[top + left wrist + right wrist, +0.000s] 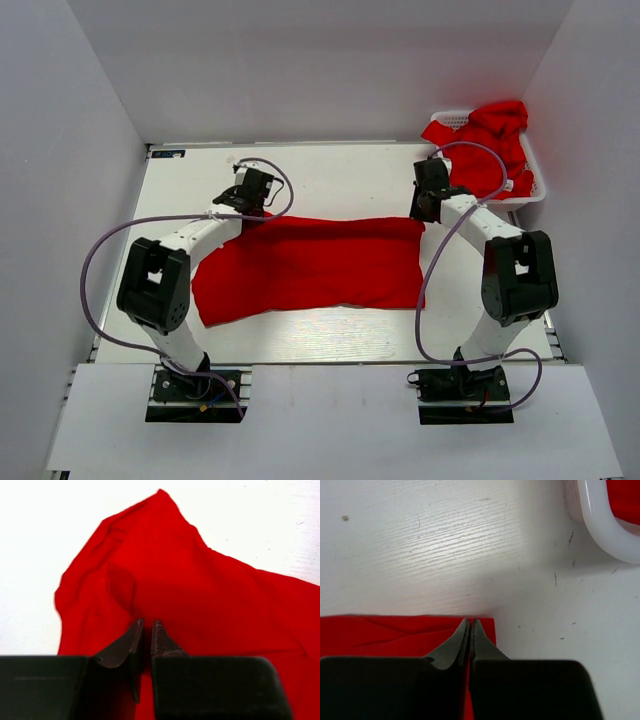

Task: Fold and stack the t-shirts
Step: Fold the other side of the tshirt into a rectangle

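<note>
A red t-shirt (310,265) is spread across the middle of the white table, its far edge held up off the table by both grippers, folded into a wide band. My left gripper (245,215) is at its far left corner; in the left wrist view (147,622) the jaws are almost closed with the red cloth (200,580) between them. My right gripper (420,214) is at the far right corner; in the right wrist view (471,621) the jaws are pressed together on the shirt's corner (395,635). More red t-shirts (490,140) are heaped in a white basket.
The white lattice basket (530,192) stands at the far right of the table, just behind my right arm; its rim shows in the right wrist view (605,535). White walls enclose the table on three sides. Bare table (330,175) lies beyond the shirt.
</note>
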Controlling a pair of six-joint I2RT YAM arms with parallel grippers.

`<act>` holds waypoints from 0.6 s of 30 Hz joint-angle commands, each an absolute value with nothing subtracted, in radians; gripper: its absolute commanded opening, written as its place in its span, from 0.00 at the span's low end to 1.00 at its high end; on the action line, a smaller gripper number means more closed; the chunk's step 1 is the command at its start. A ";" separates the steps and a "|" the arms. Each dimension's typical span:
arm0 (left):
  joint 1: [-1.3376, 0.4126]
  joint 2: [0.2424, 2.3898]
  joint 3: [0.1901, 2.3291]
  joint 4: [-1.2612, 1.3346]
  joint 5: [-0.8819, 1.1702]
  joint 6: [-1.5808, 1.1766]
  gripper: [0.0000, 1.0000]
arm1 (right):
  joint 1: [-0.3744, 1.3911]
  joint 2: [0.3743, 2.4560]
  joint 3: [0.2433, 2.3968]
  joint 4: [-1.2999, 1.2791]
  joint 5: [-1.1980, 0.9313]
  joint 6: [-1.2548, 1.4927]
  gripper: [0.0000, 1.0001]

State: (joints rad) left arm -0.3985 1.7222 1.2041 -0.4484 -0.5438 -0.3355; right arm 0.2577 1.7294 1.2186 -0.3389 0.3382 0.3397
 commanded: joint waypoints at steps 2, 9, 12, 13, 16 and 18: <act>-0.413 1.629 1.200 -0.540 -0.603 -0.359 0.00 | 0.261 1.675 1.204 -0.357 0.353 0.330 0.00; -0.442 1.597 1.200 -0.655 -0.676 -0.379 0.00 | 0.264 1.649 1.177 -0.373 0.333 0.328 0.00; -0.451 1.588 1.189 -0.704 -0.676 -0.405 0.00 | 0.264 1.644 1.164 -0.382 0.316 0.327 0.00; -0.451 1.588 1.180 -0.715 -0.676 -0.405 0.00 | 0.262 1.641 1.164 -0.382 0.313 0.327 0.00; -0.462 1.578 1.169 -0.765 -0.676 -0.451 0.00 | 0.262 1.641 1.160 -0.380 0.299 0.321 0.00; -0.471 1.568 1.151 -0.788 -0.666 -0.480 0.00 | 0.262 1.647 1.163 -0.382 0.282 0.318 0.00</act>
State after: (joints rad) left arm -0.4591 1.6379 1.1694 -0.7113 -0.6445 -0.4259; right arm 0.2604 1.6783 1.1645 -0.3721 0.3031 0.3321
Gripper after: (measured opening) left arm 0.194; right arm 0.011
